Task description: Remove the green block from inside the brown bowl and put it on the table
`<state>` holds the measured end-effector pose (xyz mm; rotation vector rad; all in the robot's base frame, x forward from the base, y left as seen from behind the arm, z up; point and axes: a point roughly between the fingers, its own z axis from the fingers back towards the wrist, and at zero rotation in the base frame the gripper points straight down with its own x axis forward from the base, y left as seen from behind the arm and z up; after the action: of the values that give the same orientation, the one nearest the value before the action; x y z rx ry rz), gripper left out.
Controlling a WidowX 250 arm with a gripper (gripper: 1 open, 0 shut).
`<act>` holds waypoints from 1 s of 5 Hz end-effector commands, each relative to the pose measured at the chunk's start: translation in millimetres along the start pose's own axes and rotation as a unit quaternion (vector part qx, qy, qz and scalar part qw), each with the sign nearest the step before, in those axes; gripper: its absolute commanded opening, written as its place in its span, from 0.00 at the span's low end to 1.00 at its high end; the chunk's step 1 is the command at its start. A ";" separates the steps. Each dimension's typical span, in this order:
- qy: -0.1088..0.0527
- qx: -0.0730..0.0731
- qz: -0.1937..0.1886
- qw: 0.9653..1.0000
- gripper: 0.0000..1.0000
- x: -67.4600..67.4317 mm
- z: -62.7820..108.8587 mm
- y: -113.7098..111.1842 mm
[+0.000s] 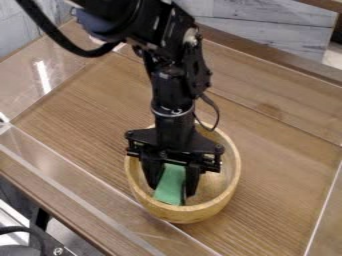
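The brown bowl [221, 196] sits on the table [94, 110] toward the near right. Inside it lies the green block [171, 187], a flat bright green bar tilted against the bowl's inner wall. My gripper [171, 172] points straight down into the bowl and its black fingers are shut on the upper end of the green block. The block's top end is hidden between the fingers. The black arm rises from the bowl toward the upper left.
Clear acrylic walls [34, 150] run along the table's near and left edges. A pale wall and a shelf edge [287, 35] stand behind the table at the back right. Bare wood grain extends left and right of the bowl.
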<state>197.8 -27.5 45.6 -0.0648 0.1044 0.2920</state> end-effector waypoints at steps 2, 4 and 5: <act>-0.022 -0.017 -0.012 1.000 0.00 6.6 28.5 -11.4; -0.022 -0.028 -0.017 0.999 0.00 5.9 45.2 -10.7; -0.028 -0.037 -0.013 0.999 0.00 6.8 71.4 -0.2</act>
<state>202.5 -20.3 103.0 -0.1213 0.0921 0.2780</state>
